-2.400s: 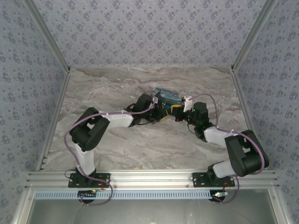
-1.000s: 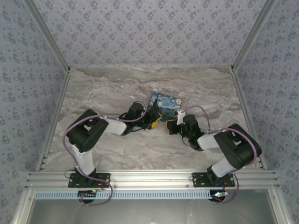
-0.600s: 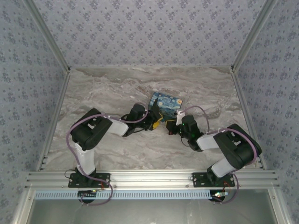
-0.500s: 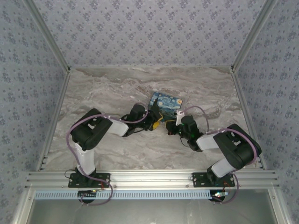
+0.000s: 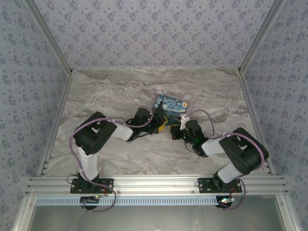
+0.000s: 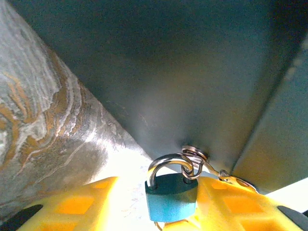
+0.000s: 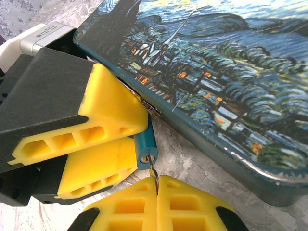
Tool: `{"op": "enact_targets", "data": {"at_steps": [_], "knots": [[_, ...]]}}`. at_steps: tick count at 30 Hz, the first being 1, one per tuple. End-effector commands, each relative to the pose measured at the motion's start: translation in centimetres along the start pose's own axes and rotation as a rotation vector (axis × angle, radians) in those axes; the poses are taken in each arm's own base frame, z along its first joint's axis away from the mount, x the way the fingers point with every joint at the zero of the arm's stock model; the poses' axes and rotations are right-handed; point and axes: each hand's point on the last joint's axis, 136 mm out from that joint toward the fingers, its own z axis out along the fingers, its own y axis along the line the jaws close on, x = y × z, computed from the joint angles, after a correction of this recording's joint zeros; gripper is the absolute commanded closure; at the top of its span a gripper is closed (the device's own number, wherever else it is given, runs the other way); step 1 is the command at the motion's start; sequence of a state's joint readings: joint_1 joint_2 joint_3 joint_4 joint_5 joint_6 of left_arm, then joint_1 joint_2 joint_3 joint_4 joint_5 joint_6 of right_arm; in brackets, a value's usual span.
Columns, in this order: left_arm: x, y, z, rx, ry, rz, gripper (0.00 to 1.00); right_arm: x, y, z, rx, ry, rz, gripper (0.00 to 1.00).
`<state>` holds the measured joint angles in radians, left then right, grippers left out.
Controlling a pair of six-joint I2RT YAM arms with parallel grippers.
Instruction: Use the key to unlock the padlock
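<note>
Big change: a couple of seconds back the starry-night box (image 5: 172, 105) was tipped up on edge between the arms. Now it's lying flat on the tabletop (image 5: 106, 91), painted lid up. Over the last second both arms scooted in a touch at its near edge, and the left hand (image 7: 137, 137) eased partway open. My read is that the box-wrangling is over and we're at the actual key-in-lock bit.

Where stuff is: the padlock (image 7: 146, 147) hangs off the near side of the box. The left hand looks part open around its blue body, one yellow finger on each side. The right hand (image 7: 157, 186) is pinched fully closed on the key (image 7: 154, 172), whose tip sits right at the padlock's bottom end. Can't tell if it's seated in the keyway or just touching.

View differences: the right wrist cam is the one to go by for the key and the lock's underside. The left wrist cam looks from the other end, so you get the shackle (image 6: 163, 164) looped through a little metal ring (image 6: 195, 155) on the box's dark side wall. It looks shut, so not unlocked yet. The top cam gives the layout, hands nose to nose, but lock and key are too small to make out there.
</note>
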<state>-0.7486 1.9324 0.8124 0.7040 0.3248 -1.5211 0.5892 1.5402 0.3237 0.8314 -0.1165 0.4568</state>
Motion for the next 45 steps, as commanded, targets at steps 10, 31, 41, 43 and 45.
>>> {"op": "enact_targets", "data": {"at_steps": [10,31,41,43,45], "knots": [[0.0,-0.4,1.0,0.012,-0.012,-0.019,0.56,0.3,1.0,0.8,-0.021,0.013,-0.001,1.00],[0.7,-0.3,1.7,-0.029,0.014,0.044,0.75,-0.2,0.8,0.7,-0.006,-0.012,0.006,1.00],[1.0,0.0,1.8,-0.048,0.028,0.053,0.75,-1.7,0.7,0.9,-0.008,-0.026,-0.021,1.00],[1.1,0.2,1.9,-0.056,0.033,0.056,0.75,-1.9,0.7,0.9,-0.013,-0.023,-0.020,1.00],[1.2,0.3,1.9,-0.060,0.038,0.059,0.75,-2.4,0.7,1.0,-0.022,-0.021,-0.017,1.00]]}}
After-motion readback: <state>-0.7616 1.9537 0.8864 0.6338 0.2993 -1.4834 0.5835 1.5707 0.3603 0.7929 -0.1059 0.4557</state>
